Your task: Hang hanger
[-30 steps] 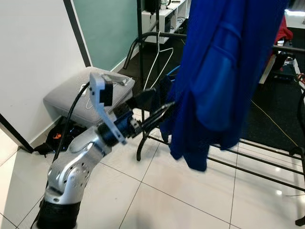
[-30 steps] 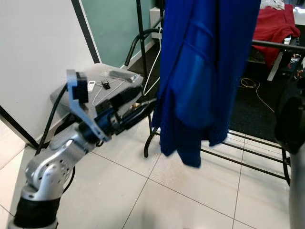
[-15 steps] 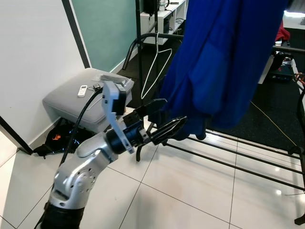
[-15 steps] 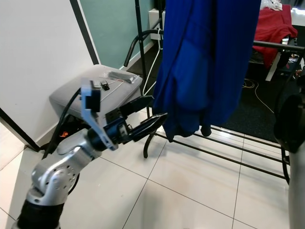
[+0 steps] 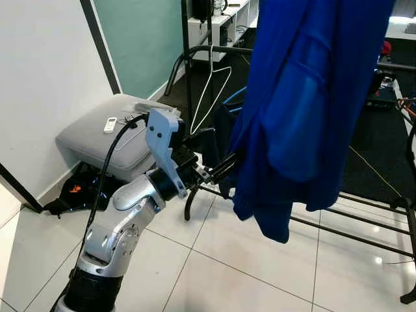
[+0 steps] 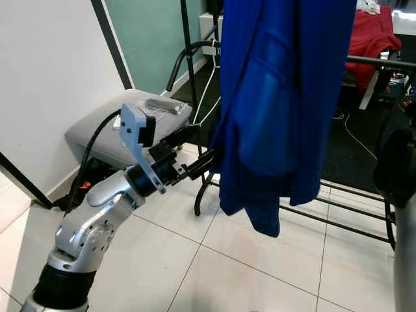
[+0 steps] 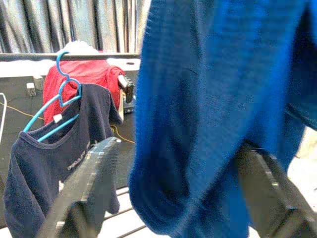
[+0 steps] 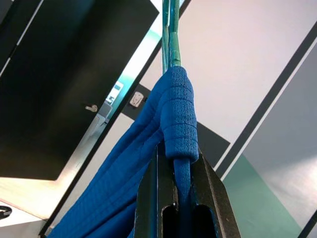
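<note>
A blue garment [image 5: 305, 110] hangs on a green hanger [image 8: 168, 29] in front of the black clothes rack [image 5: 188, 78]. My right gripper [image 8: 177, 153] is shut on the hanger's neck, where the garment's collar wraps it. My left gripper [image 5: 218, 166] reaches to the garment's lower left edge. It is open, and in the left wrist view the two fingers [image 7: 89, 183] stand wide apart on either side of the blue cloth [image 7: 208, 124].
A white wire hanger [image 5: 211, 78] and a navy T-shirt [image 7: 64, 134] on a blue hanger hang on the rack's rail. A grey cushioned stool [image 5: 104, 136] stands at the left by the wall. The rack's low rails [image 5: 364, 221] cross the tiled floor. Red cloth [image 6: 370, 32] lies behind.
Half a second ago the garment's hem was drawn up, with the left gripper wide open below it. Now the garment hangs lower and the gripper has moved down a little, at its left edge.
</note>
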Available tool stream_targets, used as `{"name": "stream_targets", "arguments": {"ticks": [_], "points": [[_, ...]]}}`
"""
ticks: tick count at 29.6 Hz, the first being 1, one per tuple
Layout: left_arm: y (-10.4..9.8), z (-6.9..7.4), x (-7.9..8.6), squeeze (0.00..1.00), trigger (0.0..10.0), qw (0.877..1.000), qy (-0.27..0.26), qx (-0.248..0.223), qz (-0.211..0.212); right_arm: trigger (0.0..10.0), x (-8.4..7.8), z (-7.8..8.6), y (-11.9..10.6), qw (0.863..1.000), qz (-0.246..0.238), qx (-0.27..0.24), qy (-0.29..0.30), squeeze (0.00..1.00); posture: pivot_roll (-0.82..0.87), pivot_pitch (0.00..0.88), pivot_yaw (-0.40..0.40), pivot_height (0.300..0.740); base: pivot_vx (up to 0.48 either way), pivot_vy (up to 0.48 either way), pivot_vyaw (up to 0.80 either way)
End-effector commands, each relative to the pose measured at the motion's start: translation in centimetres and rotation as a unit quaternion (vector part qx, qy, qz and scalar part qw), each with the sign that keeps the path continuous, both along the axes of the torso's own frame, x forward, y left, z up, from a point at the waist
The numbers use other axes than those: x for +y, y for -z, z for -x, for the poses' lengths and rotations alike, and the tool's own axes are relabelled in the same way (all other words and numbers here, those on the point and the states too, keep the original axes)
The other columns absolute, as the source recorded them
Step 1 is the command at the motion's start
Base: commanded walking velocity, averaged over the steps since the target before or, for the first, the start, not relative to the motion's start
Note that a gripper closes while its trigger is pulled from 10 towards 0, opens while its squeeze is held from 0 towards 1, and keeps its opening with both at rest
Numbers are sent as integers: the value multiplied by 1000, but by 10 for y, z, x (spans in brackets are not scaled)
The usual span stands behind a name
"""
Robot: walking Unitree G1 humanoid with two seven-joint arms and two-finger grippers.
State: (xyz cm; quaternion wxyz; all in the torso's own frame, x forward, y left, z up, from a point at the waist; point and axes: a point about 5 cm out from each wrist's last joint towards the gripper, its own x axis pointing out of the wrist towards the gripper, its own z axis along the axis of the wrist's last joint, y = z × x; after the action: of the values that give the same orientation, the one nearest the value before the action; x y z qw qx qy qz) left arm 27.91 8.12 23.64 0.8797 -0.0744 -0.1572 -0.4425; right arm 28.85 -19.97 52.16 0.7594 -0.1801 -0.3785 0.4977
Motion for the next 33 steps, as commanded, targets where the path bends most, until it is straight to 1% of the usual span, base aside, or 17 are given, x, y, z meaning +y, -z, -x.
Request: {"name": "stream_targets", "arguments": {"ticks": [1,7,17,21,23,24,25,27,29,30,31,33], "points": [[2,2,0,0,0,1000,5,-6,-13,10000,2,14,-14,999,-7,-34,-17,0,-164,38,45,740,0,0,0],[5,1,-1,0,0,1000,-1,-9,-16,10000,1,15,-15,999,-9,-36,-17,0,-169,37,44,740,0,0,0],[4,-6,1,0,0,1000,-27,-12,-11,10000,0,17,-16,999,-8,-35,-17,0,-175,36,48,740,0,0,0],[3,-10,6,0,0,999,-46,-16,-13,10000,0,17,-15,999,-6,-33,-19,0,-175,31,48,740,0,0,0],[1,-13,12,0,0,998,-61,-22,-16,10000,0,16,-12,999,2,-31,-18,0,-173,28,45,740,0,0,0],[-1,-16,19,0,0,997,-72,-26,-19,10000,-2,15,-10,999,4,-27,-16,0,-171,28,44,740,0,0,0],[-1,-16,19,0,0,997,-72,-26,-19,10000,-2,15,-10,999,4,-27,-16,0,-171,28,44,740,0,0,0],[-4,-20,33,0,0,995,-92,-36,-31,10000,-6,13,-5,1000,11,-19,-6,0,-168,25,41,740,0,0,0],[-4,-20,33,0,0,995,-92,-36,-31,10000,-6,13,-5,1000,11,-19,-6,0,-168,25,41,740,0,0,0],[-11,-25,58,0,0,990,-122,-49,-50,10000,-16,10,5,1000,24,-3,15,0,-165,23,41,740,0,0,0],[-11,-25,58,0,0,990,-122,-49,-50,10000,-16,10,5,1000,24,-3,15,0,-165,23,41,740,0,0,0],[-18,-29,80,0,0,985,-149,-62,-65,10000,-25,7,14,999,36,12,36,0,-166,25,47,740,0,0,0]]}}
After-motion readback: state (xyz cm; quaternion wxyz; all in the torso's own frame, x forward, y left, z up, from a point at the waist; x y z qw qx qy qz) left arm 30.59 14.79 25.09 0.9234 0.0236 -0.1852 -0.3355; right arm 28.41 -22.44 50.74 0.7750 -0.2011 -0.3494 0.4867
